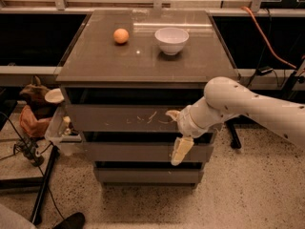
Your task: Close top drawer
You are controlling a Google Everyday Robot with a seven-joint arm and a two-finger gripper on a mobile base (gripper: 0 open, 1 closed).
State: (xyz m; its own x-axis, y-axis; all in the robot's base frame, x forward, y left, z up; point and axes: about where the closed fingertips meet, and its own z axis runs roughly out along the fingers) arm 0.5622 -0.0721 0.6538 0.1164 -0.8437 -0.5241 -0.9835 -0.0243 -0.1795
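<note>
The top drawer [119, 118] is a wide grey drawer with pale scratches on its flat front. It stands pulled out from the cabinet, with a dark gap showing between it and the cabinet top. My gripper [174, 137] is at the right part of the drawer front, on a white arm coming in from the right. It is open. One cream finger [172, 113] lies against the scratched front, and the other [181, 149] hangs down over the drawer below. It holds nothing.
An orange [121, 36] and a white bowl [171, 40] sit on the cabinet top [95, 61]. Two plain grey drawers [128, 152] are below. Clutter, cables and a stand leg [43, 190] are at the left. An orange cable [267, 37] is at the right.
</note>
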